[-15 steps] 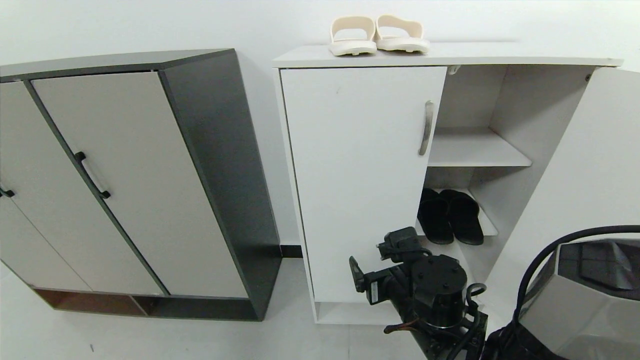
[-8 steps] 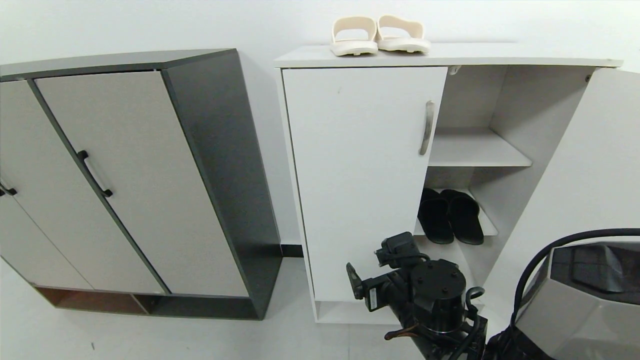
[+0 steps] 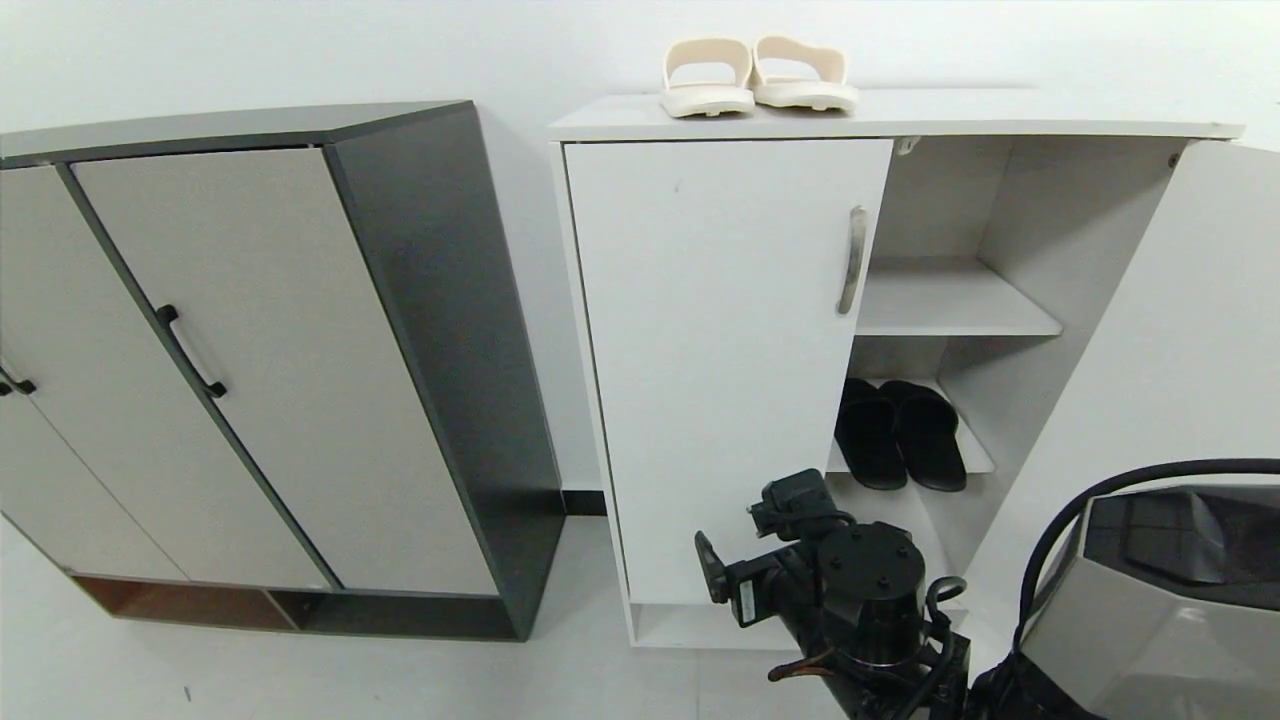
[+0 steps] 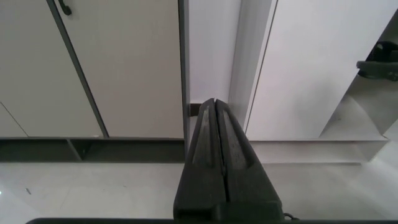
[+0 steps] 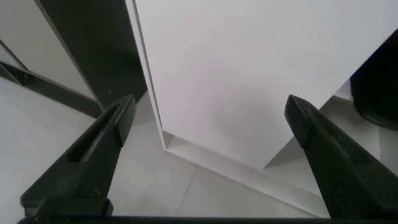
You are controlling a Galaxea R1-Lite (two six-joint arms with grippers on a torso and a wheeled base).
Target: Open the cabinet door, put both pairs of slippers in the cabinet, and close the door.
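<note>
White wall (image 3: 300,50) and pale floor (image 3: 300,680) set the scene for you, with two cabinets side by side: one grey cabinet (image 3: 250,350) on the left and one white cabinet (image 3: 950,105) on the right. The white one has two doors, the closed door (image 3: 720,350) on its left half and the open door (image 3: 1180,330) swung out on its right; inside you can count two shelves, an upper shelf (image 3: 950,300) and a lower shelf (image 3: 975,455). You have two pairs, four slippers in all; the black pair (image 3: 925,440) already lies on the lower shelf, side by side, long axes running back toward the wall; the cream pair (image 3: 705,95) sits on top of the white cabinet, above the closed door, likewise lying front to back.

Your coming move turns on height: the cream pair lies well above and beyond both tools, which sit low near the cabinet's foot. The right tool (image 5: 210,104) is spread wide, holding nothing, facing the closed door's bottom corner; I judge it the nearer. The left tool (image 4: 214,102) is clenched on nothing, aimed at the gap between the cabinets.
</note>
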